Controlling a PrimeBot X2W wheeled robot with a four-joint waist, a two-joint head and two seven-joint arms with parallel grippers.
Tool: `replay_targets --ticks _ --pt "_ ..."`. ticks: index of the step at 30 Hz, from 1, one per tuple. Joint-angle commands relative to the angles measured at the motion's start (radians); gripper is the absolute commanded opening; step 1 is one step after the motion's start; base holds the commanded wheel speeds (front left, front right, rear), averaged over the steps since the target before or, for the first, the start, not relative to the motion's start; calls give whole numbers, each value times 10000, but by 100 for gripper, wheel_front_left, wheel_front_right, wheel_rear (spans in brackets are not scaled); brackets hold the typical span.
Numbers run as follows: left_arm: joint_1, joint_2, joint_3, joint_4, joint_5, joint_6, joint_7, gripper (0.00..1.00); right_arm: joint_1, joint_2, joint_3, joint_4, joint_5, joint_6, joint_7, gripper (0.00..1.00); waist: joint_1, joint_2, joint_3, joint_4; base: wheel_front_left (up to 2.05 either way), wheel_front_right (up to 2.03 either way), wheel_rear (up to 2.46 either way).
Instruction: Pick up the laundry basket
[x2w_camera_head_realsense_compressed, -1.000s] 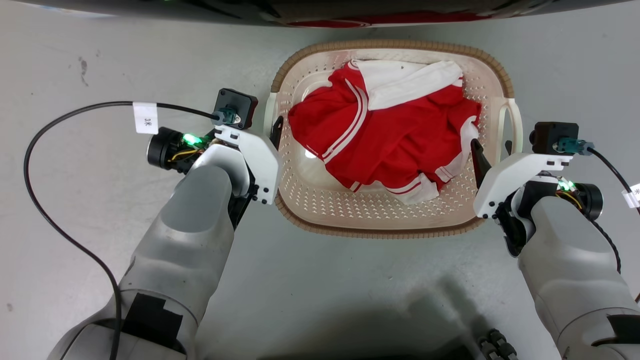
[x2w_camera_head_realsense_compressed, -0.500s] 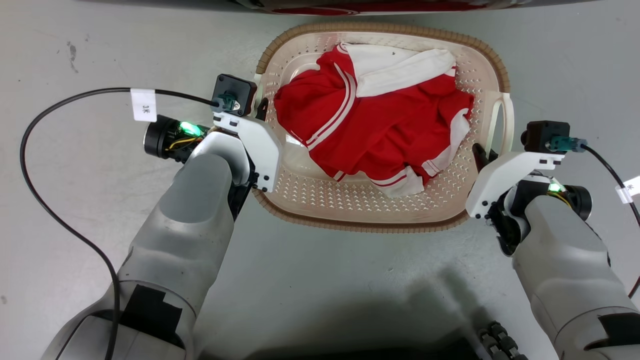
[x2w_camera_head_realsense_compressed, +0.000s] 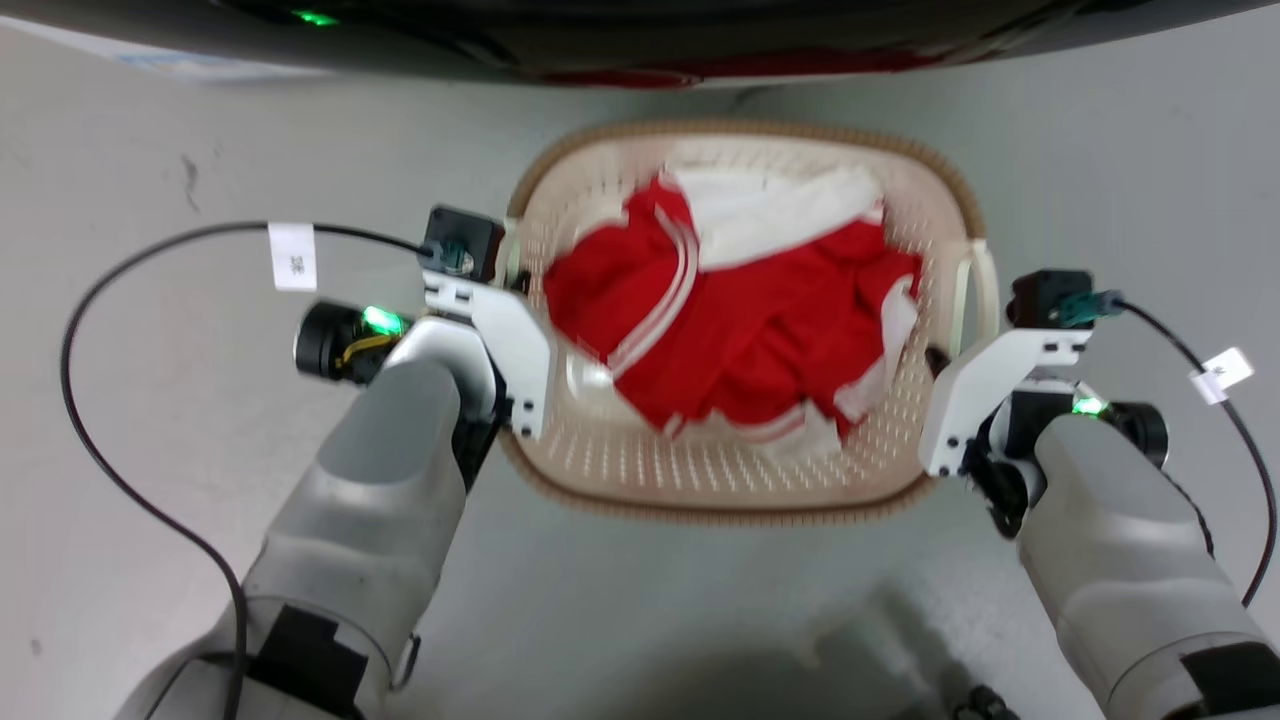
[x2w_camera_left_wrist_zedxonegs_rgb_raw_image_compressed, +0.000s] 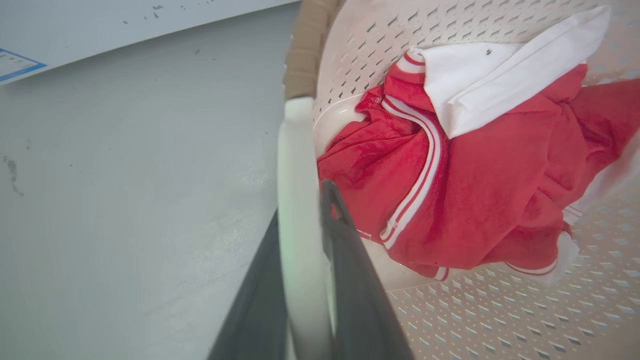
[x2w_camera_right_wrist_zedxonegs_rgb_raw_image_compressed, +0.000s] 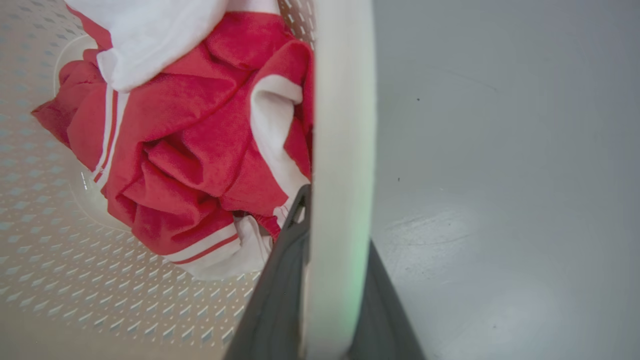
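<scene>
Cream plastic laundry basket (x2w_camera_head_realsense_compressed: 740, 127) holding red-and-white clothing (x2w_camera_head_realsense_compressed: 740, 330) is over the grey floor (x2w_camera_head_realsense_compressed: 150, 150). The left gripper (x2w_camera_left_wrist_zedxonegs_rgb_raw_image_compressed: 302, 215) fingers pinch its left handle (x2w_camera_left_wrist_zedxonegs_rgb_raw_image_compressed: 295, 165). The right gripper (x2w_camera_right_wrist_zedxonegs_rgb_raw_image_compressed: 337, 220) fingers pinch the right handle (x2w_camera_right_wrist_zedxonegs_rgb_raw_image_compressed: 342, 125).

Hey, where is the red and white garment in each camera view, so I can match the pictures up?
Head view: the red and white garment lies mid-picture, inside the laundry basket.
Left wrist view: garment at centre and right, just right of the left handle.
Right wrist view: garment at upper left, just left of the right handle.
Shared landmark: the garment's folded white panel, at its top in all three.
</scene>
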Motion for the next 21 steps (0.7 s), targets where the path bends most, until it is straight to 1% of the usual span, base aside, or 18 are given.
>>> replay_targets --ticks 1,5,11,21 --pt "224 -125 -133 6 -112 -141 96 0 118 46 193 -32 28 0 198 0 0 0 -614 23 0 0 0" --pt "761 -146 -448 -91 -829 -154 650 0 350 63 639 -37 225 13 972 0 0 0 -1452 99 0 0 0" --pt "1337 -186 -927 -128 -1756 -161 1259 0 657 114 1489 -137 934 16 2060 0 0 0 -2518 330 0 0 0" --pt "1788 -227 -1325 264 -2627 -163 1905 0 1124 154 2804 -488 2189 60 3713 0 0 0 -4078 585 0 0 0"
